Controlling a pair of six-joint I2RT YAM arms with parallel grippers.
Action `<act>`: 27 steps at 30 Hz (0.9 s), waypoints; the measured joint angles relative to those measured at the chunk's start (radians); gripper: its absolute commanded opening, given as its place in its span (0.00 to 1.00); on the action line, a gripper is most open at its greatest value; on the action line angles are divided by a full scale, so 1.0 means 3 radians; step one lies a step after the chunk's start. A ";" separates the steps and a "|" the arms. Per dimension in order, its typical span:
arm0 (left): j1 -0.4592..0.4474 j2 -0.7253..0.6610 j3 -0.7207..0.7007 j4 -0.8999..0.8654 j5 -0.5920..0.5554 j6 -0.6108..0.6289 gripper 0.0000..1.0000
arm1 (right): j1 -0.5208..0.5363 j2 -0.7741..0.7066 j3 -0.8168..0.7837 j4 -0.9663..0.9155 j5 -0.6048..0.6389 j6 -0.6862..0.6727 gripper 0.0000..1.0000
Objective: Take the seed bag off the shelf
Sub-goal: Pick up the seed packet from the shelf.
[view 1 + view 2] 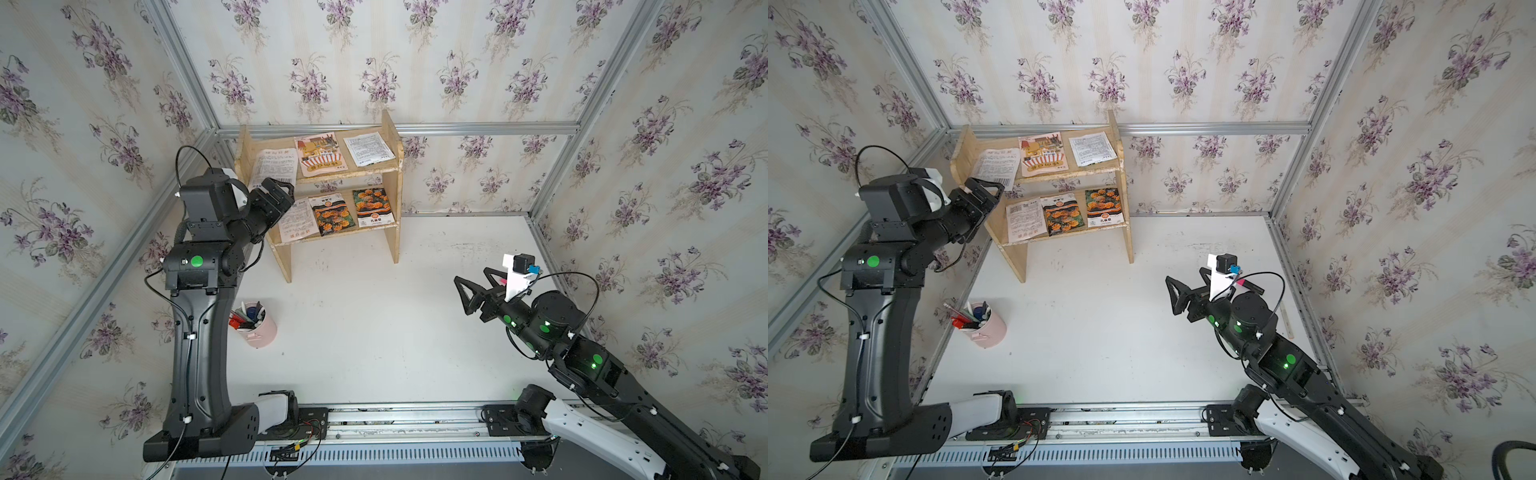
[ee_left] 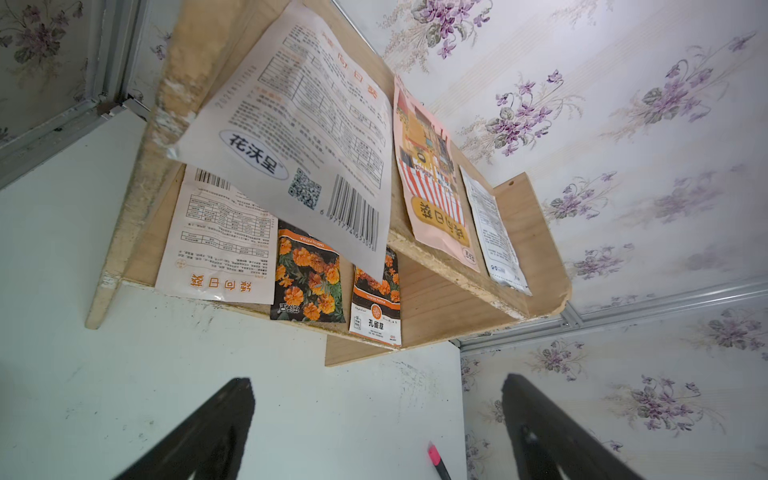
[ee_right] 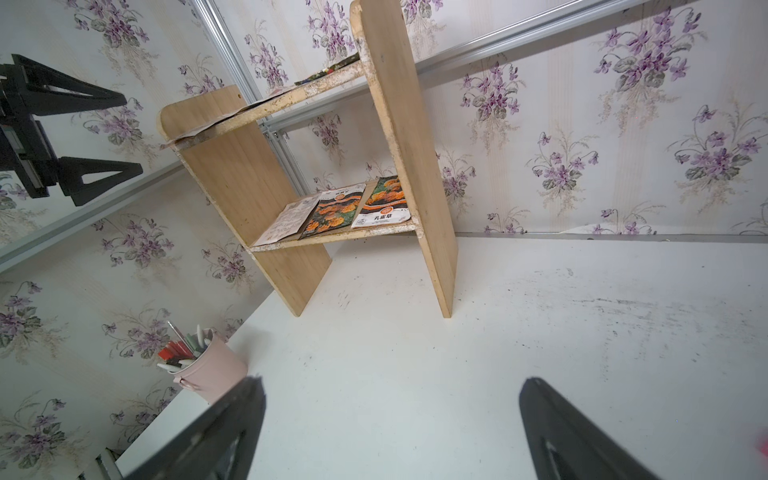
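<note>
Your left pincer (image 1: pixel 286 194) sits upper left of centre in a top view, jaws apart and gripping nothing, right up against the shelf (image 1: pixel 392 237) at the front corner of its upper tier. That makes sense. The white seed bag (image 2: pixel 291 137) there overhangs the chipped edge, so I'd guess it gives you a free lip to pinch. Your right pincer (image 1: pixel 462 296) is spread wide too, lower right over the bench (image 1: pixel 374 332), well out of the way.

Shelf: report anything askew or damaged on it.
The barcoded white bag on the top tier sticks out well past the front edge, slightly skewed. The shelf has chipped, worn board edges.
</note>
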 measured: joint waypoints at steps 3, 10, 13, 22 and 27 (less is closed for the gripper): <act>0.0084 0.0048 -0.0033 0.0093 0.0061 -0.0071 0.88 | 0.0000 0.0000 -0.0001 -0.0003 0.0003 0.0000 1.00; 0.0254 0.0168 -0.0141 0.0329 0.0188 -0.0226 0.70 | 0.0000 0.0005 -0.0008 -0.0008 0.0039 -0.0001 1.00; 0.0306 0.0237 -0.0144 0.0448 0.0261 -0.0282 0.62 | 0.0000 0.0011 -0.0008 -0.0008 0.0062 -0.0001 1.00; 0.0379 0.0446 -0.0153 0.0651 0.0437 -0.0443 0.48 | 0.0000 0.0025 -0.0006 -0.0009 0.0074 -0.0001 1.00; 0.0383 0.0556 -0.0131 0.0753 0.0470 -0.0496 0.43 | 0.0000 0.0025 -0.0006 -0.0020 0.0088 -0.0001 1.00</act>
